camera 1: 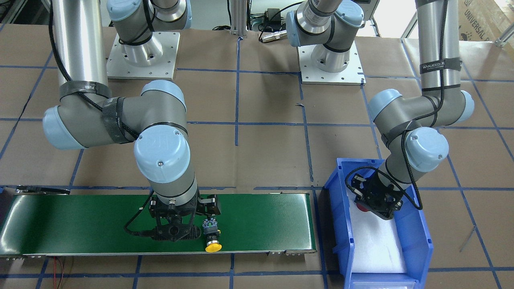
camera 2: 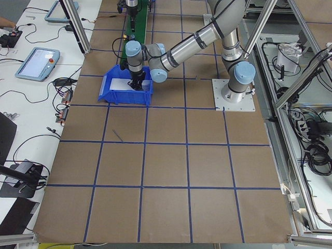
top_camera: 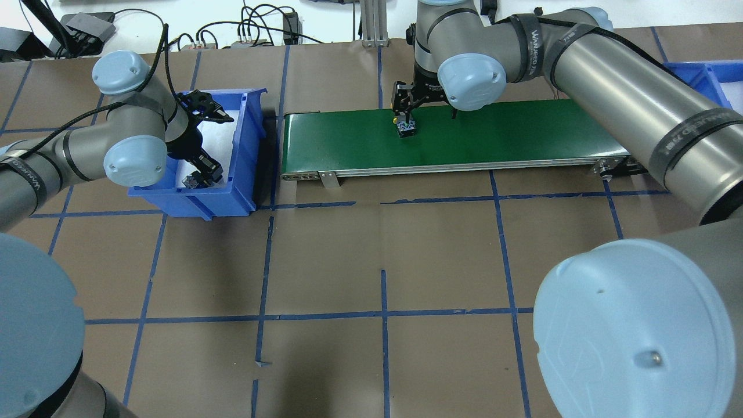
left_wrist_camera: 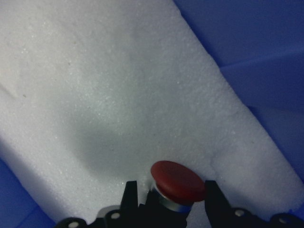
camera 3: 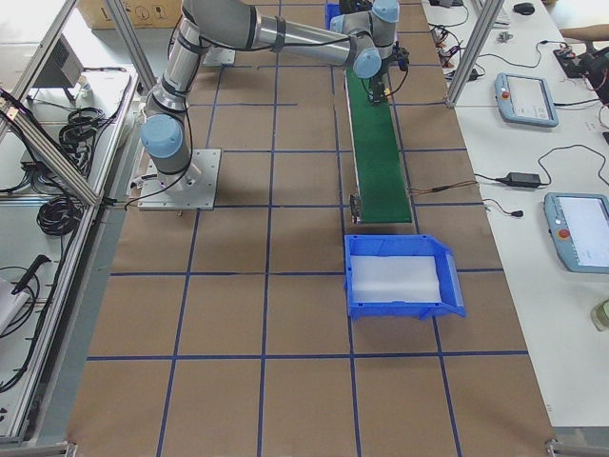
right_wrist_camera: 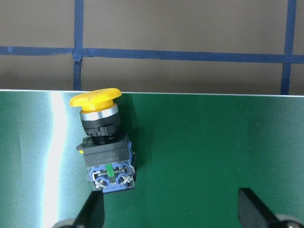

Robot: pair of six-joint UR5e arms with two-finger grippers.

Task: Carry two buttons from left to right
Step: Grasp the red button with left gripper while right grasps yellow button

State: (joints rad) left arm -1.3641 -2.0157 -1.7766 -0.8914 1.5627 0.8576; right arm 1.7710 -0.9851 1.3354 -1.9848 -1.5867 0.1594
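Note:
The red-capped button [left_wrist_camera: 178, 183] sits between my left gripper's [left_wrist_camera: 171, 197] two fingers, which close on its body just over the white foam inside the blue bin [camera 1: 341, 224]. From the front, the red cap [camera 1: 361, 207] shows beside the left gripper [camera 1: 379, 208]. The yellow-capped button [right_wrist_camera: 104, 147] lies on its side on the green conveyor belt [camera 1: 261, 220], cap toward the belt's far edge; it also shows from the front [camera 1: 211, 237] and overhead [top_camera: 405, 128]. My right gripper [right_wrist_camera: 171, 209] hovers over it, open and empty, its left finger near the contact block.
The blue bin [top_camera: 244, 151] stands at the belt's left end. A second blue bin [camera 3: 400, 276] lined with white foam stands beyond the belt's other end. Brown paper with blue tape lines covers the table around them.

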